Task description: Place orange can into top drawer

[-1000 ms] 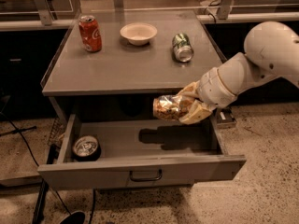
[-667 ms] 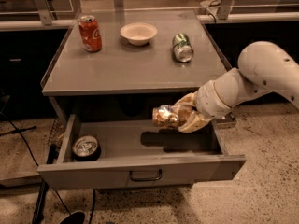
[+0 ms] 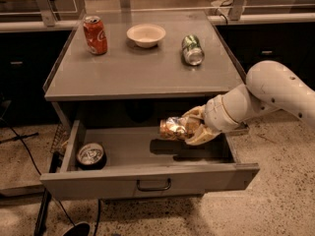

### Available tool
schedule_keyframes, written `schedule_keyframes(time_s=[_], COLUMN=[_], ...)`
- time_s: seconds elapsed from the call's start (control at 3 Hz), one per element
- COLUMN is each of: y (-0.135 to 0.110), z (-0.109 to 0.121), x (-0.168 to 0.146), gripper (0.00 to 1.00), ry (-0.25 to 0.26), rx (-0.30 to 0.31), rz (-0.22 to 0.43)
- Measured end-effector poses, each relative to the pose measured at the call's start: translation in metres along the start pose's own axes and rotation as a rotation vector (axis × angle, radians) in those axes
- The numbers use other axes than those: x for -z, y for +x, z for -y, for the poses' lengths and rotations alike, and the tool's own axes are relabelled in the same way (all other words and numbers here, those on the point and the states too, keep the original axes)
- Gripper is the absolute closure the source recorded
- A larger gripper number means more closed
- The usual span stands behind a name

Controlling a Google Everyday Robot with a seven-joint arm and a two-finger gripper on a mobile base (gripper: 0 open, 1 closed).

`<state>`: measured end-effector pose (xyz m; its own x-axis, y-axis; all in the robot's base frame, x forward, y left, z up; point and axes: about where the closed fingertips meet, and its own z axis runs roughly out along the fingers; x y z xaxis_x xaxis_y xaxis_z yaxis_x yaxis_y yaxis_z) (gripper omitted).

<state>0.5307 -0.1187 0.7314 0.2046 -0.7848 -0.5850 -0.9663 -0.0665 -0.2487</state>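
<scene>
One pincer (image 3: 191, 130) grips the orange can (image 3: 171, 128), seemingly sideways, above the top drawer (image 3: 98, 182); lower before releasing.

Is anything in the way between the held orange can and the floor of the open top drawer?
Nothing visible does. The gripper holds the orange can on its side above the open top drawer, with bare drawer floor below it. The only other item inside, a dark can, stands at the far left end, well apart.
</scene>
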Motion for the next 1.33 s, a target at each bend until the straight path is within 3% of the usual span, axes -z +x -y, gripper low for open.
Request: schedule_keyframes(time_s=[0.67,1.33], y=[0.016,0.016], z=[-0.007,-0.006], x=[-0.031,-0.075], gripper=[1.0,1.0], ry=[-0.01,-0.053], rx=[0.01,0.035], rz=[0.036,0.085])
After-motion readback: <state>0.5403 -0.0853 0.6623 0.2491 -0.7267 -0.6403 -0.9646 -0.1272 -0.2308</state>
